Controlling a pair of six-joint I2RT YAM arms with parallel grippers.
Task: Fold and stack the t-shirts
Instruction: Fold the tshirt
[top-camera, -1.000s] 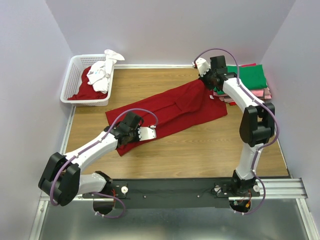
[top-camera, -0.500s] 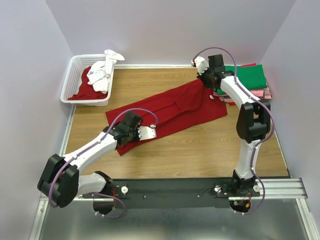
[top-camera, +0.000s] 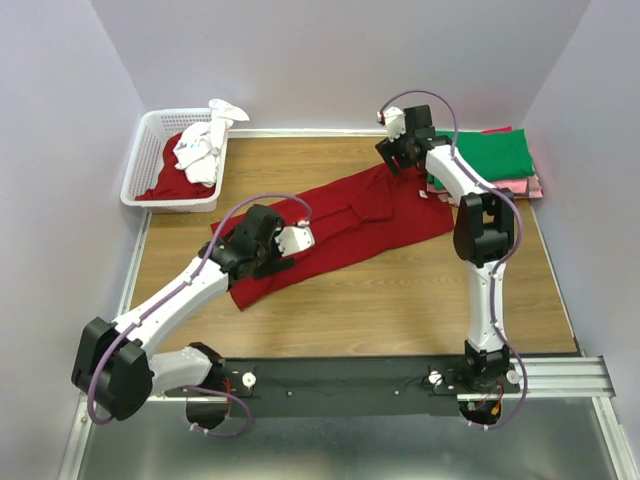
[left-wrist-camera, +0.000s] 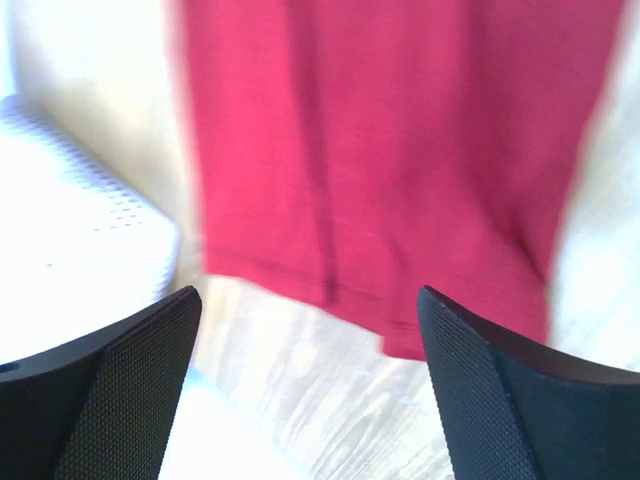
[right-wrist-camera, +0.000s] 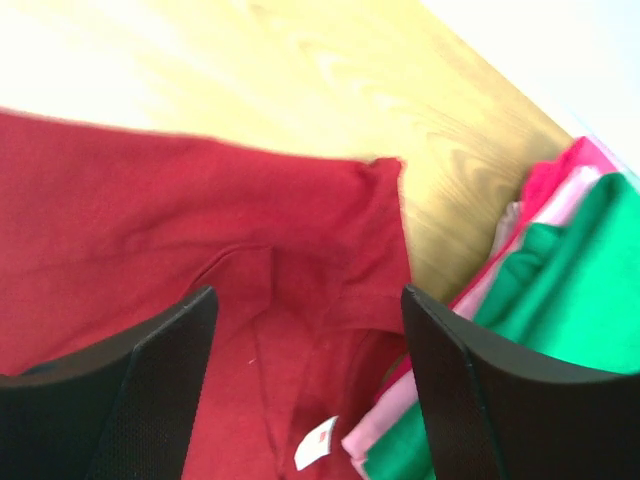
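The left arm has risen and the right has come down, both still above the dark red t-shirt (top-camera: 350, 215), which lies spread on a diagonal across the wooden surface (top-camera: 400, 290); the left fingers (left-wrist-camera: 130, 370) hang parted and empty above its hem, the right fingers (right-wrist-camera: 140, 390) parted and empty over the collar and white neck label (right-wrist-camera: 318, 443); the release suggests flattening is done and folding comes next. The collar end touches the folded stack (top-camera: 495, 155) of green and pink shirts at the right; the hem end points toward the white basket (top-camera: 140, 165); bare wood nearest the arm bases offers folding room.
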